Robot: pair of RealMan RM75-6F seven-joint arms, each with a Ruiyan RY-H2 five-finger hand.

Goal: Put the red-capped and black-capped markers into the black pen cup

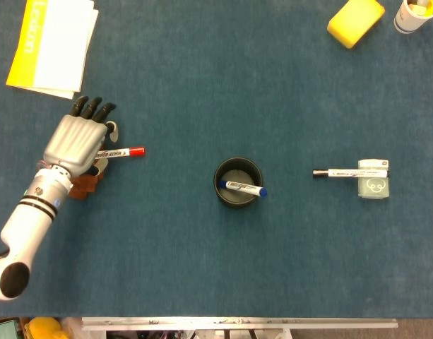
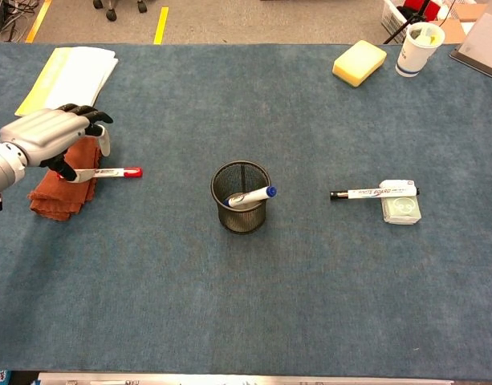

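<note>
Red-capped marker (image 1: 117, 152) lies under my left robot hand (image 1: 76, 141), fingers spread above its barrel, not yet gripping, because it rests across the brown cloth (image 2: 57, 192); black pen cup (image 1: 237, 182) waits beyond, rightward.

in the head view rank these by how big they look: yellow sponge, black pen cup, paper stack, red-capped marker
1. paper stack, clearly largest
2. yellow sponge and black pen cup: look about alike; the sponge is cut by the top edge, so unsure
3. red-capped marker: smallest showing, partly under the left robot hand
</note>
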